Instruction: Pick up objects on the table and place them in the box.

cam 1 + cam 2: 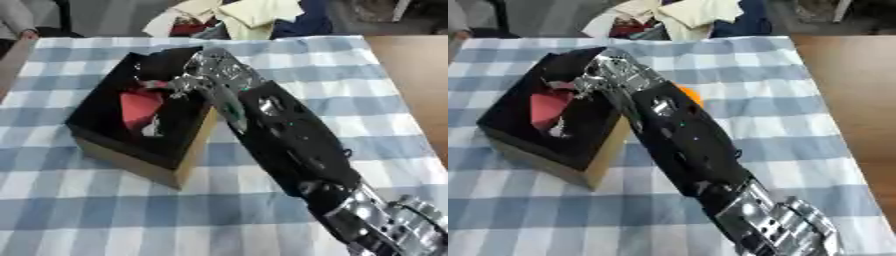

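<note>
Right hand (203,75) over the box (131,155), fingers unclear. Red item (138,107) still between the fingers, just being let go into the box; orange object (690,95) beside box right, judging by position.

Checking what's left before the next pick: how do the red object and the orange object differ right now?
The red object is still between the right hand's fingers at the opening of the box, while the orange object sits outside it on the checked tablecloth. The red object shows most of its surface; the orange object is mostly hidden behind the right arm, so its shape is unclear. The right hand hangs over the box, letting go of the red one.
</note>
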`<state>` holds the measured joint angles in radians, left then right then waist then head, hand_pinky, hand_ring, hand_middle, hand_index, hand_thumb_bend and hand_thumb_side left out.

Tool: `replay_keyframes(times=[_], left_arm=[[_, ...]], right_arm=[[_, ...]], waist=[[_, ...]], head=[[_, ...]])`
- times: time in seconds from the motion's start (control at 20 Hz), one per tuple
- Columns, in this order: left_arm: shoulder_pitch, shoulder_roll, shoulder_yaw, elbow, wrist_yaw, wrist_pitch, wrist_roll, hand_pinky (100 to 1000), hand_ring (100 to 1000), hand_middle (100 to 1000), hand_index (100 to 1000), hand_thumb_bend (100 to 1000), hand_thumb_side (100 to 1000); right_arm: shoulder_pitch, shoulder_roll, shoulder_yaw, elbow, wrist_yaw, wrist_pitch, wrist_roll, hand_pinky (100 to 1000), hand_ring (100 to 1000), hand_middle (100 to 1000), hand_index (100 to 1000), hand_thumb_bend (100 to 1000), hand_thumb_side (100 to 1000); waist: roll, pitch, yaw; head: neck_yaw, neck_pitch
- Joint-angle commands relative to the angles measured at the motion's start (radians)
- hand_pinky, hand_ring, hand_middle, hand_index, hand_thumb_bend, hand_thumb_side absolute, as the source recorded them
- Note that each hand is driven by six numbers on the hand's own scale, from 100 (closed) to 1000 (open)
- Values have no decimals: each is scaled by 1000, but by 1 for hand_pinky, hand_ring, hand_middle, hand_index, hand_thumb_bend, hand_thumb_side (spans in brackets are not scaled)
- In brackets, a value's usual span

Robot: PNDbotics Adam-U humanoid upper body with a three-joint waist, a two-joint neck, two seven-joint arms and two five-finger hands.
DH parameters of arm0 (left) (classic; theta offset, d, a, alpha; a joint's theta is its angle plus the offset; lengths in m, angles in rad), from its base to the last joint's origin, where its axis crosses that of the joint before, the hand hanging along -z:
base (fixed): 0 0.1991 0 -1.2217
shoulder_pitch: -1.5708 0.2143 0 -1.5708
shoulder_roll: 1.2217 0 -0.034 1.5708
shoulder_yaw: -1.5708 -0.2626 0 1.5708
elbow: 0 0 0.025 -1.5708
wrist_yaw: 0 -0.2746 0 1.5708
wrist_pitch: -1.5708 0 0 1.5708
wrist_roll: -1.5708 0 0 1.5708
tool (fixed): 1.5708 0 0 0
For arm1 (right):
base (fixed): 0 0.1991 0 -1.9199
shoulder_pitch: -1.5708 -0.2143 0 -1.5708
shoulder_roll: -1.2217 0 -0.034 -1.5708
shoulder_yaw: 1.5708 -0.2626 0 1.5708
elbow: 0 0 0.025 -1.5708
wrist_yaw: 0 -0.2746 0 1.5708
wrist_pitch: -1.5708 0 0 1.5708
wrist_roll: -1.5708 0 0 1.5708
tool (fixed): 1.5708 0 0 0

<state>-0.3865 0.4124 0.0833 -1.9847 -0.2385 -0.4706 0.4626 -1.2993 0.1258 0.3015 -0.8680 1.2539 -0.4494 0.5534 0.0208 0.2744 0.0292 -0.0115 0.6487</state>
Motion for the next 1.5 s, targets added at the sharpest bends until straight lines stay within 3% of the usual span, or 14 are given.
replay_keyframes(times=[0.05,0.5,0.8,1.15,1.5], left_arm=[[-7,10,1,-15,2,0,-4,470,600,581,678,100,779],[-8,12,1,-15,2,1,-5,471,600,581,677,100,778],[-8,11,1,-15,1,2,-5,470,601,581,674,100,779],[-4,18,5,-15,-3,4,-1,470,601,581,673,100,779],[-1,26,8,-15,-9,4,6,471,602,582,674,100,780]], right_arm=[[-26,-12,-16,-33,9,-12,-12,887,944,847,901,447,776],[-16,-39,-32,-138,-67,30,0,905,956,861,927,504,838],[-8,-63,-57,-221,-139,78,10,910,951,850,928,396,786],[-3,-193,-97,-303,-239,155,42,912,951,849,929,370,767],[42,-329,-125,-328,-297,188,54,918,954,851,935,360,775]], waist=[[3,-23,0],[6,-24,-5],[5,-23,-7],[0,-23,-16],[-3,-22,-28]], head=[[1,-11],[3,-16],[5,-17],[18,-16],[31,-11]])
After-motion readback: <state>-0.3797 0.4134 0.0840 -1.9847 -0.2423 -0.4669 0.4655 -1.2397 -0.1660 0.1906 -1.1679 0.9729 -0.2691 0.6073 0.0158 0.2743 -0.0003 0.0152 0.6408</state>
